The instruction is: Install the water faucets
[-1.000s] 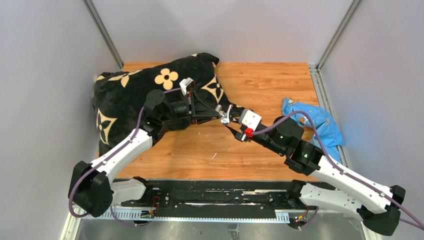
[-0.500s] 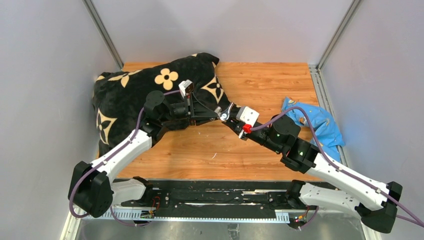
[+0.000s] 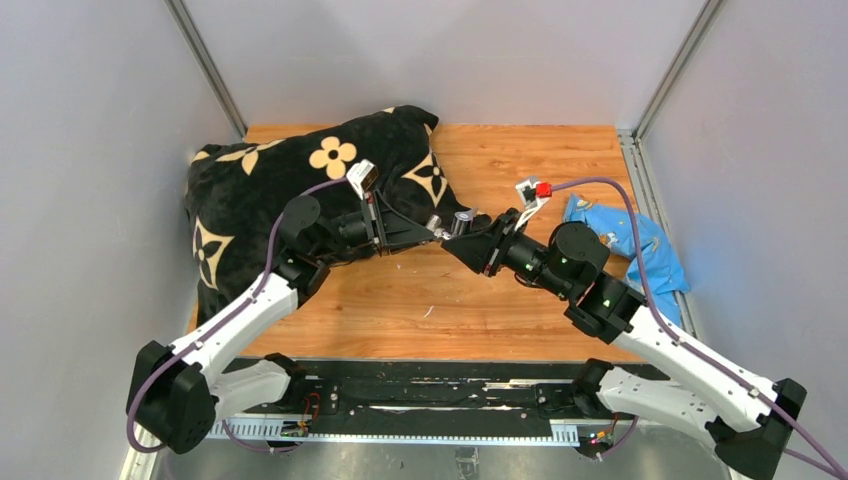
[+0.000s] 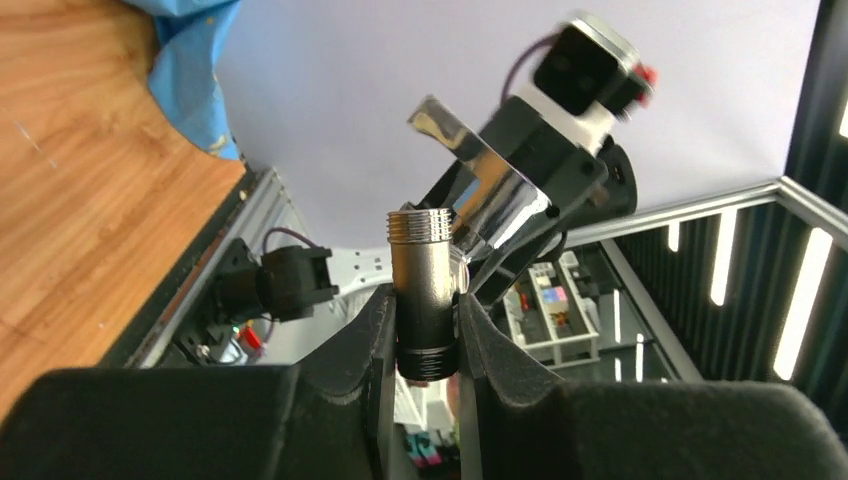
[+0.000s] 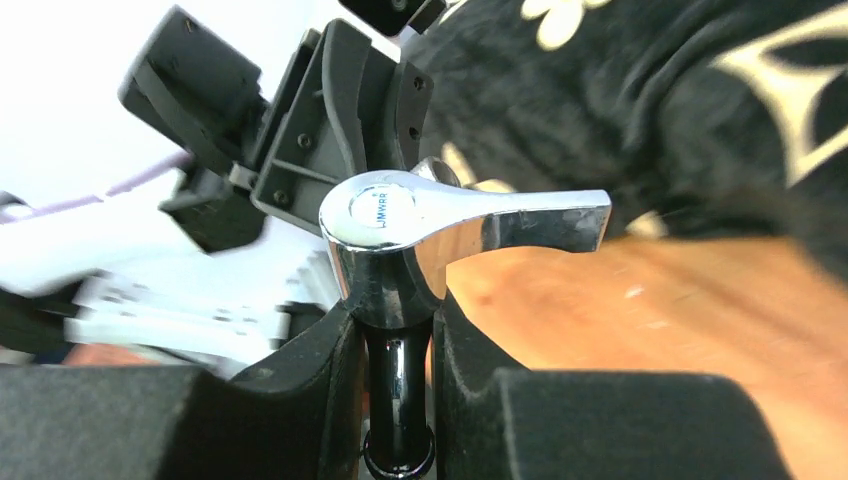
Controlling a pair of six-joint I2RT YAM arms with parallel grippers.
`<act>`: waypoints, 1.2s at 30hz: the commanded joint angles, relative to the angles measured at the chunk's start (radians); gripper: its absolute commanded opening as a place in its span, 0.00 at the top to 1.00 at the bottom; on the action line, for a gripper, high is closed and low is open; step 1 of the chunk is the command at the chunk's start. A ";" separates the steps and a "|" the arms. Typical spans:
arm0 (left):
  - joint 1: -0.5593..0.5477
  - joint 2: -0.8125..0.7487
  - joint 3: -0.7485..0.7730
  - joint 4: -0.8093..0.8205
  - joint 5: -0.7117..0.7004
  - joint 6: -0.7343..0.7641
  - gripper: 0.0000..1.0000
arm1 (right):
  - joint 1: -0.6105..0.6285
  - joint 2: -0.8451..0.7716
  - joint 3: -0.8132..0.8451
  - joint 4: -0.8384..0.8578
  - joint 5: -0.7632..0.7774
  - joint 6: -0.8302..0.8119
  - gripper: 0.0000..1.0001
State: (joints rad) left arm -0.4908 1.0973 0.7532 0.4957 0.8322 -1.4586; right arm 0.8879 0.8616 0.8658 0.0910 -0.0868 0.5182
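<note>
My left gripper point(image 3: 430, 231) is shut on the short stubby fitting point(image 4: 424, 290), a silver threaded cylinder held upright between its pads point(image 4: 365, 340). My right gripper point(image 3: 452, 238) is shut on the T-shaped chrome tap piece point(image 5: 440, 225), gripped by its stem with the lever pointing right. In the top view the two grippers meet tip to tip above the wooden table point(image 3: 520, 160), and the two metal parts point(image 3: 448, 225) sit side by side. The tap piece also shows just behind the fitting in the left wrist view point(image 4: 490, 200).
A black blanket with tan flowers point(image 3: 260, 190) lies at the back left, under the left arm. A blue plastic bag point(image 3: 630, 240) lies at the right edge. Grey walls enclose the table on three sides.
My right wrist has rolled over, its camera swinging from on top to the far side, turning the tap piece against the fitting. The left arm has shifted slightly left.
</note>
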 commanded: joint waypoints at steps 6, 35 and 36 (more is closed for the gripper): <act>0.014 -0.106 -0.183 0.455 -0.131 0.163 1.00 | -0.197 0.033 -0.310 0.416 -0.287 1.107 0.99; 0.021 0.092 0.237 -0.812 -0.007 0.435 1.00 | -0.176 -0.287 -0.030 -0.378 -0.260 -0.544 0.25; 0.023 0.104 0.236 -0.820 0.017 0.426 1.00 | -0.162 -0.290 -0.056 -0.344 -0.245 -0.577 0.26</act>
State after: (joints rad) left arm -0.4778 1.1755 0.9302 -0.1223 0.7773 -1.1137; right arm 0.6857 0.5579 0.8528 -0.2604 -0.3271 0.2802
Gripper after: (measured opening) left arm 0.252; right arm 0.752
